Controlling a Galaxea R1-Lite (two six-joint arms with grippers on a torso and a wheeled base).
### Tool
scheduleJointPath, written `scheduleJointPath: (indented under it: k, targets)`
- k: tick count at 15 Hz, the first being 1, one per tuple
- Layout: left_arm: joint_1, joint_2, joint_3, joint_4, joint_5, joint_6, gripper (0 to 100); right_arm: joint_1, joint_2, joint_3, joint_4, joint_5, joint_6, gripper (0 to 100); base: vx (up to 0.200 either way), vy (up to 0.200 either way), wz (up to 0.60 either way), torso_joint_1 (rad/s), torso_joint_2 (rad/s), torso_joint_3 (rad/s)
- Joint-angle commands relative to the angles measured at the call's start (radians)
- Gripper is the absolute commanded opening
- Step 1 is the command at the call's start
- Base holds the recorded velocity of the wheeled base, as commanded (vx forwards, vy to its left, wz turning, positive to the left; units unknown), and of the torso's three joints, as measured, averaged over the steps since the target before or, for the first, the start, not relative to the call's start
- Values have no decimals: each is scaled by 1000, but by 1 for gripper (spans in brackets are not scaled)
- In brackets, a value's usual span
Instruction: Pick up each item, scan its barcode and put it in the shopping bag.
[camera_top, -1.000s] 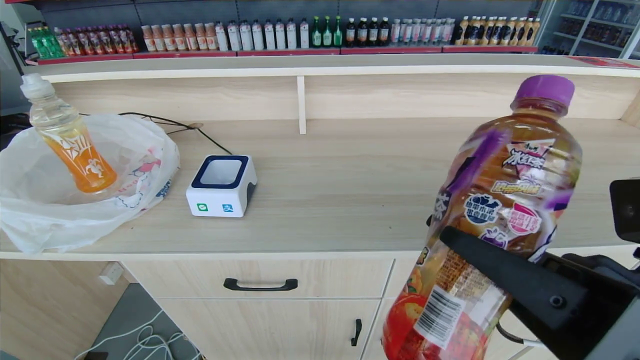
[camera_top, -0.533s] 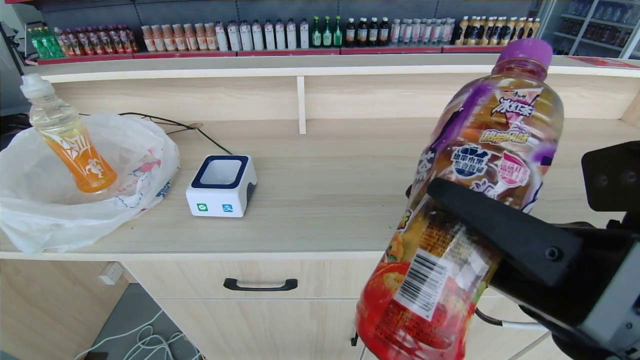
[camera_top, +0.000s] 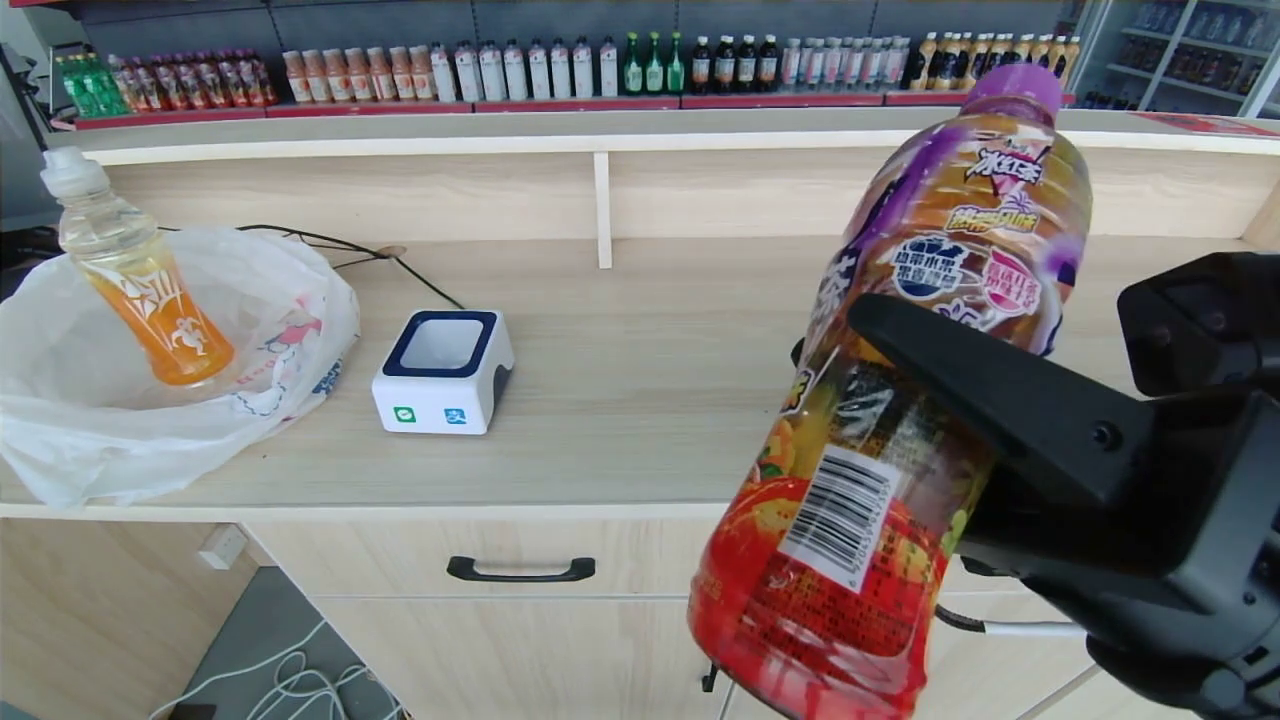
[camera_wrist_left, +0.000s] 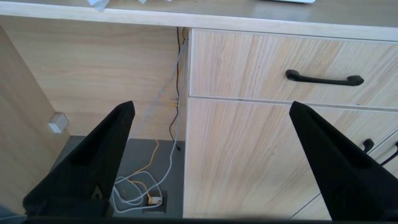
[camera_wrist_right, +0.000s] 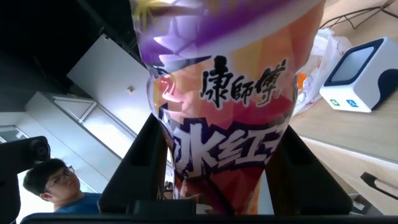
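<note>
Hoisting the tea bottle (camera_top: 930, 250) higher and leftward, clamping its middle in the right gripper (camera_top: 835, 335). Leaving the left gripper (camera_wrist_left: 211, 124) splayed, holding nothing. Leaning in the shopping bag (camera_top: 290, 330) far left, orange bottle (camera_top: 150, 290) done; scanning at the scanner (camera_top: 443, 372) mid-counter, then bagging, remaining.

On purple-capped bottle (camera_top: 940, 200): wrap crowded with big white and dark Chinese characters, plus round blue and pink badges (camera_top: 928, 268) in small print. White patch low on wrap carries black barcode (camera_top: 838, 515), digits beneath too small to make out. On scanner (camera_top: 443, 372) front: 2 small square icons (camera_top: 405, 414) (1 green, 1 blue). On orange bottle (camera_top: 140, 290): white lettering and figure. On shopping bag (camera_top: 290, 330): red and blue print, crumpled, unreadable.
</note>
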Motion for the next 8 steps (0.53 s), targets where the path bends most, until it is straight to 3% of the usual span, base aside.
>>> scheduleJointPath:
  k: [1, 8]
  targets:
    - [0, 0, 2, 1, 0, 0, 100, 0, 15, -10, -1, 0, 4, 0, 0, 0, 0, 0, 0, 0]
    - [0, 0, 0, -1, 0, 0, 100, -1, 14, -7, -1, 0, 23, 0, 0, 0, 0, 0, 0, 0]
